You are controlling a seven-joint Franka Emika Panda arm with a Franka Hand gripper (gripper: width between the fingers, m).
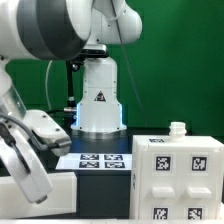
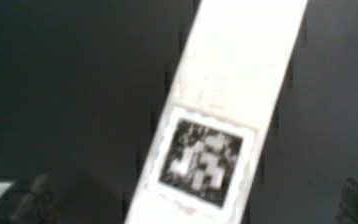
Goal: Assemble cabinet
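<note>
In the wrist view a long white slab panel (image 2: 229, 110) of the cabinet runs slantwise under the gripper, with a black-and-white tag (image 2: 206, 155) near its close end. My gripper (image 2: 185, 205) is open. Its dark fingertips (image 2: 5, 202) show far apart at the frame's two sides, clear of the panel between them. In the exterior view the white cabinet box (image 1: 178, 180) with several tags stands at the right, a small white knob (image 1: 178, 129) on its top. The gripper (image 1: 22, 160) is low at the exterior view's left, blurred and close to the camera.
The marker board (image 1: 100, 160) lies flat on the dark table in front of the robot's white base (image 1: 99, 100). The arm's upper links (image 1: 50, 30) fill the exterior view's top left. A green wall stands behind.
</note>
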